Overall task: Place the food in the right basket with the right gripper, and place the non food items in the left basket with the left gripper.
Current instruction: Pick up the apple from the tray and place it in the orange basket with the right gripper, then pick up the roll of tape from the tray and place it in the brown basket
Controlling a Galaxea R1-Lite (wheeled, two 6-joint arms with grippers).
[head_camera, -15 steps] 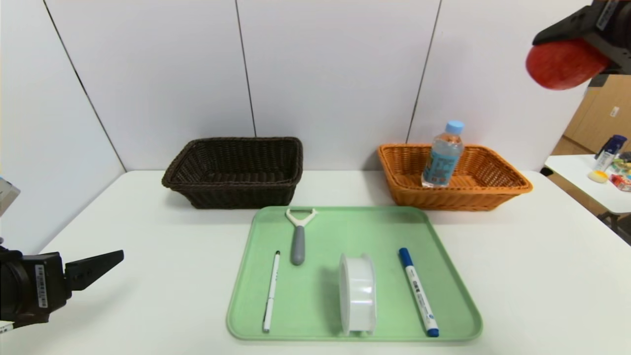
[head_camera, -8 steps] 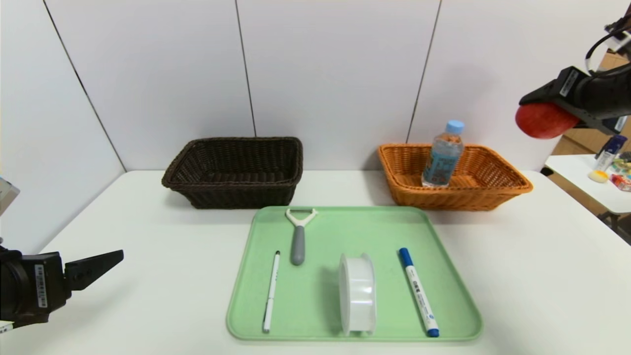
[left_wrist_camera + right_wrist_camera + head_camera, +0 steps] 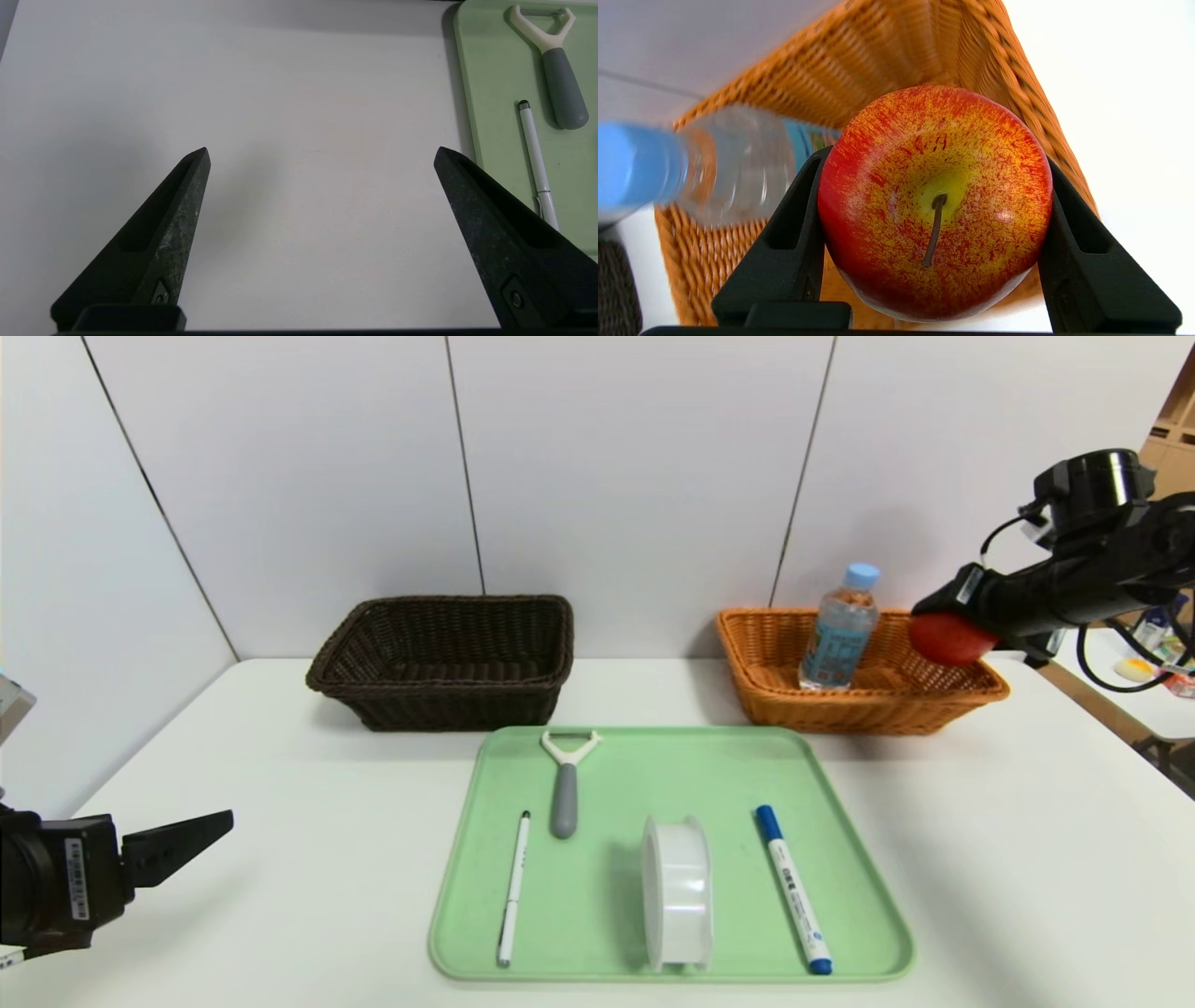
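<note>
My right gripper (image 3: 945, 627) is shut on the red apple (image 3: 948, 638), holding it over the right end of the orange-tan basket (image 3: 775, 705); the wrist view shows the apple (image 3: 934, 200) clamped between both fingers above the basket (image 3: 887, 60). The drink bottle (image 3: 839, 630) stands inside that basket and also shows in the right wrist view (image 3: 691, 163). The dark brown basket (image 3: 443, 663) holds nothing I can see. On the green tray (image 3: 607, 905) lie the peeler (image 3: 565, 779), pen (image 3: 513, 887), tape roll (image 3: 677, 893) and marker (image 3: 792, 889). My left gripper (image 3: 201, 835) is open over bare table (image 3: 321, 154), left of the tray.
A white wall stands right behind both baskets. A side table (image 3: 1111, 681) with small clutter is at the far right. The tray's edge (image 3: 467, 121), peeler (image 3: 556, 70) and pen (image 3: 535, 158) show in the left wrist view.
My right gripper has carried the apple down and leftward, from high at the right to just over the orange-tan basket's right end. The left arm has not moved.
</note>
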